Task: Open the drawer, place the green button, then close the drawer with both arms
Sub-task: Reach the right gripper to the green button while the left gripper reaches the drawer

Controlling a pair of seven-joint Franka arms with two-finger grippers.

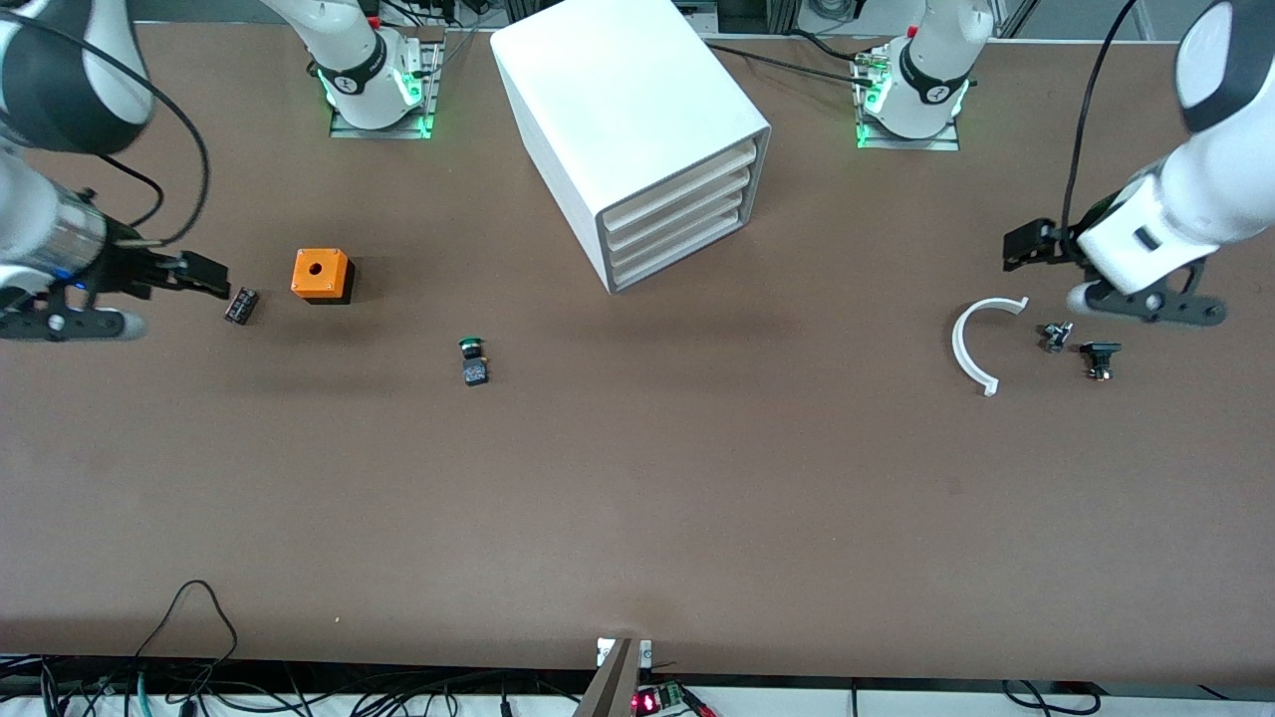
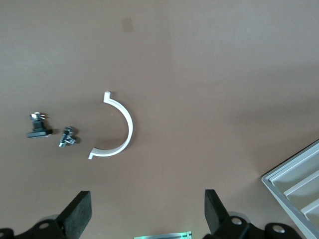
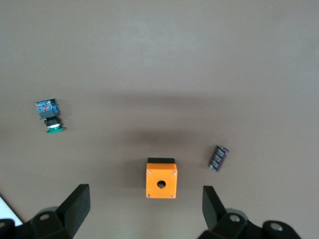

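On brown table, round green-capped button [image 1: 474,359], boxy white cabinet [image 1: 632,134]

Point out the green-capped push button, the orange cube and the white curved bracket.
green-capped black push button [image 1: 474,360]: front view, on its body.
orange cube with a hole [image 1: 320,272]: front view, on its top face.
white curved plastic bracket [image 2: 127,130]: left wrist view, on its arc.

The desk [image 1: 637,498] looks matt brown. The cabinet [image 1: 608,90] is smooth white plastic, the orange cube [image 1: 321,273] satin plastic, the button [image 1: 474,360] has a glossy green cap.
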